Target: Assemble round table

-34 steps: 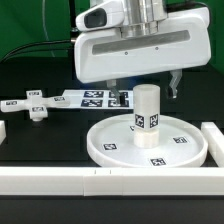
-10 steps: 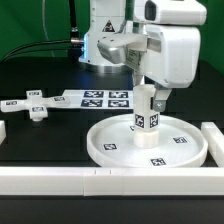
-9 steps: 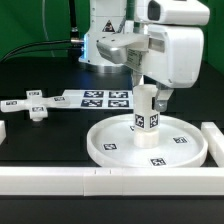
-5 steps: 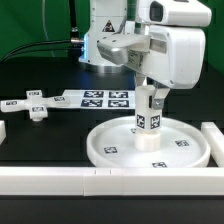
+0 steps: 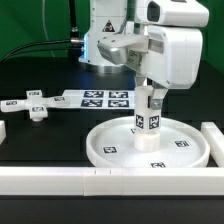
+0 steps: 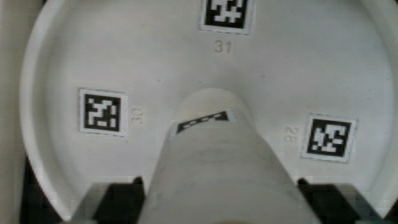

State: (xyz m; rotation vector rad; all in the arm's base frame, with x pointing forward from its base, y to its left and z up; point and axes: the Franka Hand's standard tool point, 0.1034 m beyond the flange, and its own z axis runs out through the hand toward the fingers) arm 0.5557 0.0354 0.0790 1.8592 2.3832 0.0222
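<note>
The end effector (image 5: 150, 97) grips the upper sides, a sound hold, of the leg (image 5: 148, 122), seemingly light, stiff, slick plastic, standing upright at the centre of the disc (image 5: 105, 150) on the desk (image 5: 40, 135).

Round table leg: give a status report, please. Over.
Status: claw shut on leg, near its top. Leg upright at centre of disc. Marker board behind, apart from disc; nothing blocking seen.
</note>
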